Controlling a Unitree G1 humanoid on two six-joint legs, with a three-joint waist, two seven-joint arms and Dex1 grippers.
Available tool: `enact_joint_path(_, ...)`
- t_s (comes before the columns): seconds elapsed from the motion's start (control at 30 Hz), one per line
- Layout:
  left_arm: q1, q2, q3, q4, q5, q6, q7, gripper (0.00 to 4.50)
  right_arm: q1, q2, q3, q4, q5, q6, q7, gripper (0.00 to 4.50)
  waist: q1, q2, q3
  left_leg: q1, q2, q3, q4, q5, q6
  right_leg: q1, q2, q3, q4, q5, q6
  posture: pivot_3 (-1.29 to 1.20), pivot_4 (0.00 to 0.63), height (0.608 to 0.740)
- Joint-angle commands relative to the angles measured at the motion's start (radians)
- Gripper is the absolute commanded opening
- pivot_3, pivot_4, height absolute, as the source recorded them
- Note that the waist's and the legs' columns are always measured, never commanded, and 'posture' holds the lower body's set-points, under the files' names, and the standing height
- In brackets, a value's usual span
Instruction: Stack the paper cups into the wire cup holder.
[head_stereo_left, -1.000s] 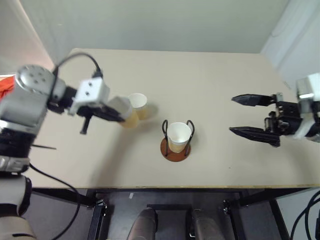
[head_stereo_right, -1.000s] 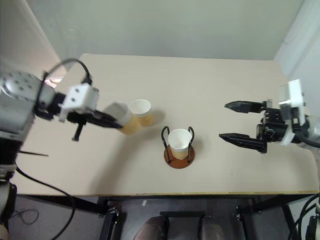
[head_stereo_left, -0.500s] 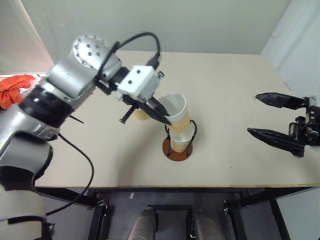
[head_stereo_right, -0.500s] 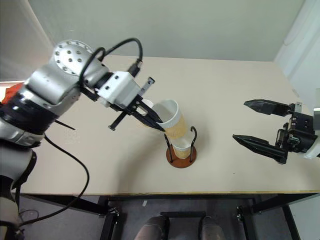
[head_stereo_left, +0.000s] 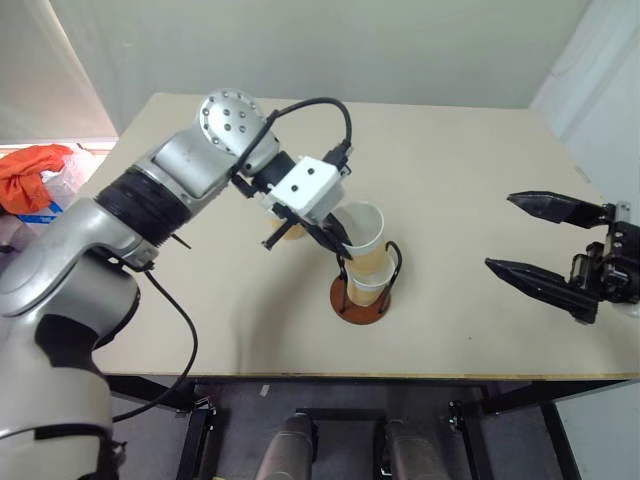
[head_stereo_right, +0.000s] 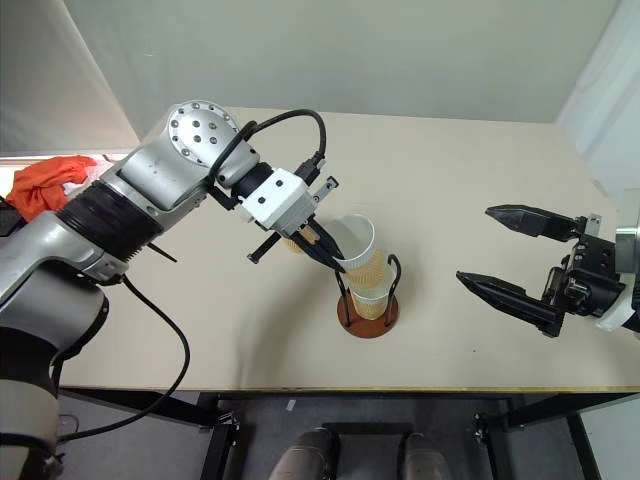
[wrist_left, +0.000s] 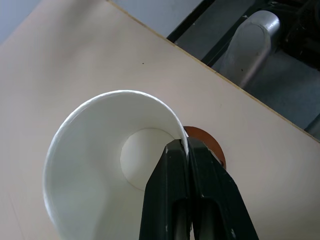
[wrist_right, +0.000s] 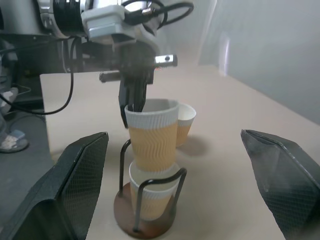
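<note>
Carrying a tan-yellow ribbed paper cup by its white rolled rim, the left gripper has swung in from the left side of the beige table within the last second and now holds it over the wire cup holder, a reddish-brown disc with thin black wire loops near the middle of the front edge. Its two black fingers are pinched together on the rim wall, one inside and one outside. The carried cup sits slightly tilted, its base entering the mouth of a second cup already seated in the holder; it looks not yet fully nested. A third cup stands on the table just behind the holder, partly hidden by the left gripper. To the right, the right gripper waits near the right edge with its fingers spread wide and empty, drawn back a little. Judging by this, one cup remains after this drop.
</note>
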Motion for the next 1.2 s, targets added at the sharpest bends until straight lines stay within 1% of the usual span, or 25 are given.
enact_joint_path(0.03,-0.036,-0.017,0.022,0.015,0.006,0.012,-0.040,0.01,0.006,-0.002,-0.020,-0.021,0.021,-0.030,-0.017,4.50,0.003,0.000,0.000,0.000,0.000,0.000,0.000,0.000,0.001,0.000,0.000,0.000,0.000,0.000,0.000,0.00,0.150,0.740)
enact_joint_path(0.07,-0.035,-0.018,0.021,0.016,0.007,0.011,-0.040,0.01,0.007,-0.003,-0.019,-0.021,0.020,-0.032,-0.018,4.50,0.003,0.000,0.000,0.000,0.000,0.000,0.000,-0.001,0.001,0.000,0.000,0.000,0.000,0.000,0.000,0.00,0.150,0.740)
enact_joint_path(0.17,-0.034,-0.037,0.034,0.041,0.043,0.014,-0.040,0.59,0.007,-0.006,-0.010,-0.015,0.018,-0.041,-0.018,4.50,0.004,0.000,0.000,0.000,0.000,0.000,0.000,-0.001,0.001,0.000,0.000,0.000,0.000,0.000,0.000,0.00,0.150,0.740)
enact_joint_path(0.27,-0.020,-0.073,0.075,0.097,0.134,-0.044,-0.040,1.64,-0.002,-0.010,0.010,-0.005,0.012,-0.050,-0.016,4.50,0.004,0.000,0.000,0.000,-0.001,0.000,0.000,-0.001,0.001,0.000,0.000,0.000,0.000,0.000,0.001,0.00,0.150,0.740)
enact_joint_path(0.33,-0.010,-0.082,0.098,0.123,0.185,-0.055,-0.040,2.26,-0.011,-0.013,0.024,0.004,0.010,-0.055,-0.011,4.50,0.004,0.000,0.000,0.000,-0.001,0.000,0.001,-0.001,0.002,0.000,0.000,0.000,0.000,0.000,0.001,0.00,0.150,0.740)
enact_joint_path(0.43,0.004,-0.079,0.156,0.188,0.235,-0.014,-0.040,2.26,-0.040,-0.019,0.067,0.027,0.005,-0.065,0.007,4.50,0.004,0.000,0.000,0.000,-0.001,0.001,0.001,0.000,0.002,0.000,0.000,0.000,0.000,0.000,0.003,0.00,0.150,0.740)
enact_joint_path(0.53,0.016,-0.063,0.222,0.296,0.315,-0.024,-0.040,2.26,-0.078,-0.024,0.112,0.042,0.014,-0.062,0.017,4.50,0.000,0.001,0.000,0.001,0.000,0.001,0.001,0.000,0.002,0.000,0.000,0.001,0.000,0.000,0.003,0.00,0.150,0.740)
enact_joint_path(0.6,0.024,-0.030,0.258,0.390,0.378,-0.030,-0.040,2.26,-0.109,-0.024,0.161,0.046,0.050,-0.035,0.022,4.50,-0.002,0.001,0.000,0.001,0.000,0.001,0.000,0.000,0.001,0.000,0.000,0.001,0.001,0.000,0.004,0.00,0.150,0.740)
enact_joint_path(0.67,0.033,0.000,0.268,0.460,0.430,-0.047,-0.040,2.26,-0.141,-0.005,0.218,0.049,0.036,-0.044,0.021,4.50,-0.006,0.001,0.000,0.002,0.000,0.001,0.000,0.001,0.000,0.000,0.001,0.001,0.001,0.000,0.004,0.00,0.150,0.740)
enact_joint_path(0.7,0.037,0.000,0.276,0.484,0.441,-0.046,-0.040,2.26,-0.158,0.004,0.243,0.054,0.023,-0.051,0.016,4.50,-0.007,0.001,0.000,0.002,0.000,0.001,0.000,0.001,0.000,0.000,0.001,0.001,0.001,-0.001,0.004,0.00,0.150,0.740)
enact_joint_path(0.8,0.032,-0.033,0.326,0.575,0.495,-0.037,-0.040,2.26,-0.201,0.022,0.302,0.066,-0.011,-0.065,0.002,4.50,0.005,0.001,0.000,0.001,0.000,0.001,0.000,0.002,-0.001,-0.001,0.001,0.001,0.000,-0.001,0.004,0.00,0.150,0.740)
enact_joint_path(0.93,0.024,-0.083,0.370,0.702,0.590,-0.030,0.011,2.26,-0.236,0.047,0.359,0.077,-0.077,-0.086,-0.021,4.50,0.020,0.001,0.000,-0.001,-0.003,-0.002,0.002,0.002,0.000,0.000,-0.001,0.001,0.000,-0.001,0.003,0.00,0.150,0.740)
enact_joint_path(1.1,0.017,-0.145,0.414,0.785,0.687,-0.039,0.066,2.26,-0.245,0.064,0.414,0.085,-0.191,-0.097,-0.096,4.50,0.020,0.001,0.000,-0.001,-0.003,0.001,0.002,0.001,0.000,0.000,-0.002,0.001,0.000,0.001,0.005,0.00,0.150,0.740)
enact_joint_path(1.2,0.012,-0.166,0.438,0.809,0.730,-0.043,0.093,2.26,-0.236,0.065,0.405,0.084,-0.201,-0.090,-0.108,4.50,0.018,0.001,0.000,0.000,-0.002,0.002,0.002,0.001,0.000,0.000,-0.002,0.001,0.000,0.002,0.006,0.00,0.150,0.740)
